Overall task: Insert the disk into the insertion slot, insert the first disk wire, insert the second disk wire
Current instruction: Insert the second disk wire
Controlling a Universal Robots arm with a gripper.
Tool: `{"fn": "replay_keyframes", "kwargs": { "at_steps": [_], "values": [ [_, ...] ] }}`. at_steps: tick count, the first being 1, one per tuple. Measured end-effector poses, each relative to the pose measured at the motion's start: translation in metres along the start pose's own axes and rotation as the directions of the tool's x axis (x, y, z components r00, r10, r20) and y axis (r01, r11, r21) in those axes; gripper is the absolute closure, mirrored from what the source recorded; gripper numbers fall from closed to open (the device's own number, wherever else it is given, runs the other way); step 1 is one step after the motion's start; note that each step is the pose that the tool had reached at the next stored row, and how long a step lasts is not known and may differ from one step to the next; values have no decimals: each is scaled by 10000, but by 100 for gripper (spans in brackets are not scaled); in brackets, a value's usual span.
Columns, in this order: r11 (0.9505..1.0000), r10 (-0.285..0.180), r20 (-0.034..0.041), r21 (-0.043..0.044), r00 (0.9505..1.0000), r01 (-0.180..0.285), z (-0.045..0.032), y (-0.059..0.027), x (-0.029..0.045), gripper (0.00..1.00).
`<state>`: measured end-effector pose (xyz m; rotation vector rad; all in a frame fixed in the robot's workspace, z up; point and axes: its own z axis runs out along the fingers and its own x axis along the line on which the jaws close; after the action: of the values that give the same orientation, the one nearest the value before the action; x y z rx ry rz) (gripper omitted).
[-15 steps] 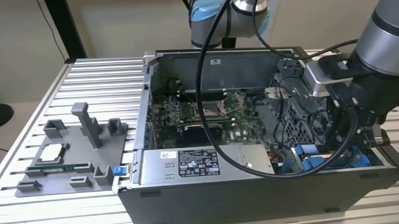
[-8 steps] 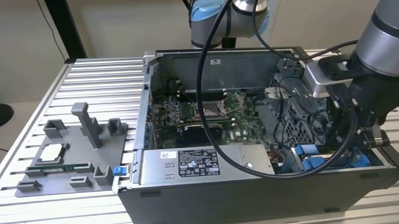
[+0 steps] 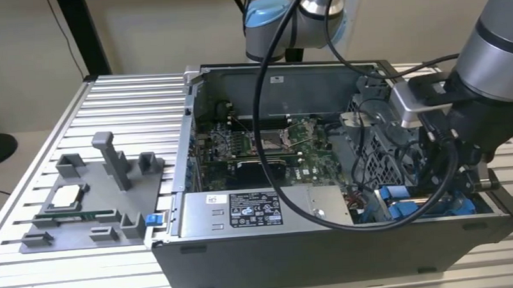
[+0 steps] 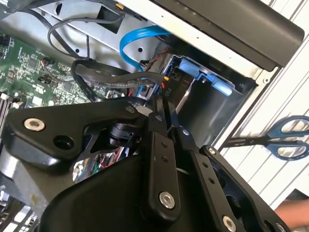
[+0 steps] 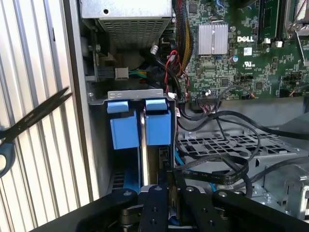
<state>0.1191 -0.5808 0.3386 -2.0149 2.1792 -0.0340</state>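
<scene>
The scissors (image 5: pixel 29 121) run off the first wrist view's edge; the hand (image 5: pixel 170 186) hides the drive bay's (image 5: pixel 137 96) lower part.

White logo (image 5: pixel 246 38) on motherboard (image 5: pixel 251 72), black-and-white sticker (image 3: pixel 254 209) on grey box (image 3: pixel 320 209), fine print unreadable.

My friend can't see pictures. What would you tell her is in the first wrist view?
A robot's black gripper reaches down into an open computer case, at the slot with blue plastic tabs. Black wires loop beside it over a green circuit board. Scissors lie on the ribbed table outside.
</scene>
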Motion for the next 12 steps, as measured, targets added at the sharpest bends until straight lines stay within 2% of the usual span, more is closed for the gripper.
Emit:
{"fn": "replay_keyframes", "kwargs": {
  "at_steps": [12],
  "values": [
    [10000, 1, 5, 0, 10000, -1, 81, 11, 10, 100]
  ]
}}
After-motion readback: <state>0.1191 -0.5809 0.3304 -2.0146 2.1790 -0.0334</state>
